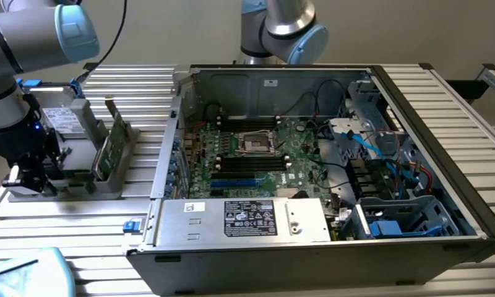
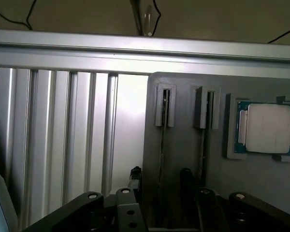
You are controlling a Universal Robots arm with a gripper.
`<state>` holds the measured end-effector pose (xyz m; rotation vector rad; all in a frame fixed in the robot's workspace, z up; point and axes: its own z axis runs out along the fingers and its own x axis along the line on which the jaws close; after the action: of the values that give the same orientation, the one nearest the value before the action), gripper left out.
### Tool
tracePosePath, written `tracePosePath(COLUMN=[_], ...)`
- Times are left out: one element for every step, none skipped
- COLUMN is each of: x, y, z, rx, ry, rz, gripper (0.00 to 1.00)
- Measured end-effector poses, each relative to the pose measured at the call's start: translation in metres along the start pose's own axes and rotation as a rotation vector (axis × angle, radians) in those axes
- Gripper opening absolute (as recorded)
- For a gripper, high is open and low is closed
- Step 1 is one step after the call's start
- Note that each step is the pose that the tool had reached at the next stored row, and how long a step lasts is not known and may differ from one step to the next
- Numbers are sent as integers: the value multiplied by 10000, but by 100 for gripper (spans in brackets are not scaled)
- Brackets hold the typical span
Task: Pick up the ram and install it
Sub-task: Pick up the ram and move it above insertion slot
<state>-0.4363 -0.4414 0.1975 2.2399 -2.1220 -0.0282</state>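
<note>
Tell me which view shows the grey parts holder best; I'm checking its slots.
The wrist view: it faces the grey parts holder from above, both narrow slots and the CPU chip plain. The exterior view gives its side, partly behind the arm.

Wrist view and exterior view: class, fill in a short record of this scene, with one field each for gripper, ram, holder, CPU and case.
gripper: open, its fingers on either side of the ram
ram: stands on edge in a holder slot, not yet lifted
holder: gray, on the table, on the exterior view's left of the case
CPU: lies flat in a holder recess
case: open, motherboard exposed
</note>
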Motion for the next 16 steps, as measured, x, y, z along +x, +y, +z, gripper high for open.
tracePosePath(x=[0,0,0,0,0,-1,-1,-1,-1,-1,-1,-1,-1,-1,-1,-1], y=[-1,-1,-1,0,-1,-1,-2,-3,-3,-3,-3,-3,-3,-3,-3,-3], z=[9,16,18,18,18,20,26,35,42,44,44,44,44,44,44,44], rx=[0,0,-2,-2,-3,-1,2,4,0,0,0,-1,-1,0,0,0], ry=[0,0,1,1,1,0,-1,-2,0,0,0,0,1,0,0,0], rz=[0,0,0,0,0,0,0,0,0,0,0,0,0,0,0,0], gripper=[45,45,45,45,45,45,45,45,45,45,45,45,45,45,44,37])
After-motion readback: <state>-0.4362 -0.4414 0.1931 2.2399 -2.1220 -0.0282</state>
